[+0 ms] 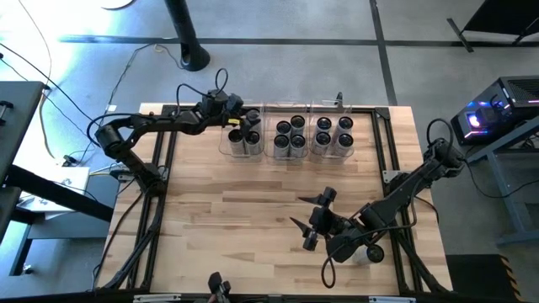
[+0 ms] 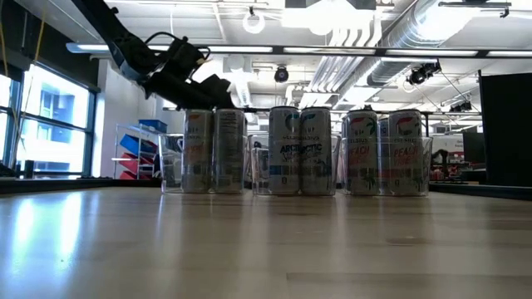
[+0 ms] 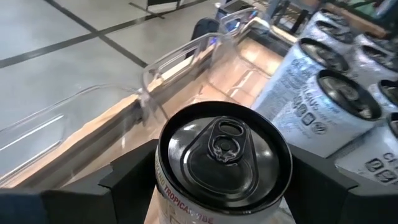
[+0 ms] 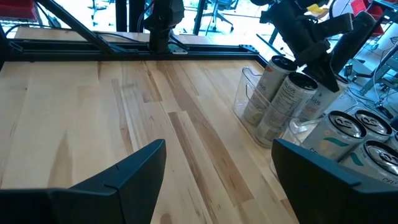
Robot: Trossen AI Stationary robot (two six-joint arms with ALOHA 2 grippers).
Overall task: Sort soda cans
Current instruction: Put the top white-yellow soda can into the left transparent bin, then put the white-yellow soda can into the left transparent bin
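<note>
High and wrist views show can (image 3: 224, 155) tops.

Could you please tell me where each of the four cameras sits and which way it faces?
High view: above the table, looking straight down; both arms show, left gripper at the bins, right gripper open over bare wood.
Low view: at tabletop height, facing the cans; left arm reaches in from above.
Left wrist view: looks down on one can between its own fingers.
Right wrist view: looks across the table toward the bins; own open fingers below.
Shared: high and right wrist views both show the left gripper over the cans.
</note>
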